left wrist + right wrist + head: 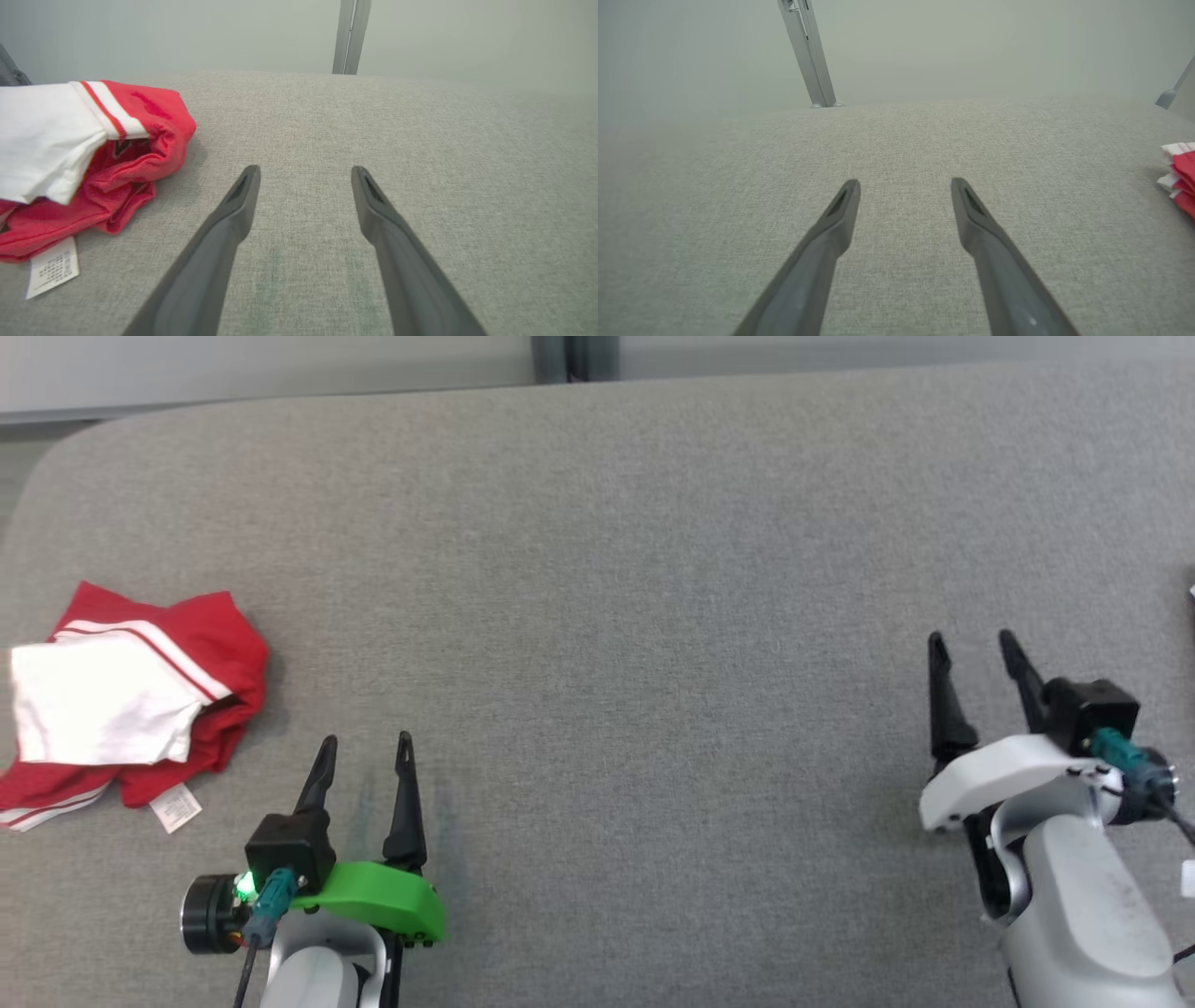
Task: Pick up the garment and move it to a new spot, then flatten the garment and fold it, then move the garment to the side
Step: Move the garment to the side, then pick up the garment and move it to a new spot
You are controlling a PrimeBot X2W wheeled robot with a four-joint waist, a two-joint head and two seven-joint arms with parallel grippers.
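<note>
**Both tools open, both empty**

Your left tool [366, 739] sits at the lower left of the head view. Its two dark fingers [406, 803] stand spread, point up the frame, and have nothing between them. They rise from a green wrist shell [383, 896]. Your right tool [971, 637] sits at the right and higher in the frame. Its fingers are likewise parted, empty and leaning slightly left, on a white wrist shell [990, 775]. The pale forearm [1083, 905] runs off the bottom edge.

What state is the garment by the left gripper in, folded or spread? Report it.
Neither: the garment lies crumpled in a bunched heap, white layer atop red, label sticking out; not spread flat.
</note>
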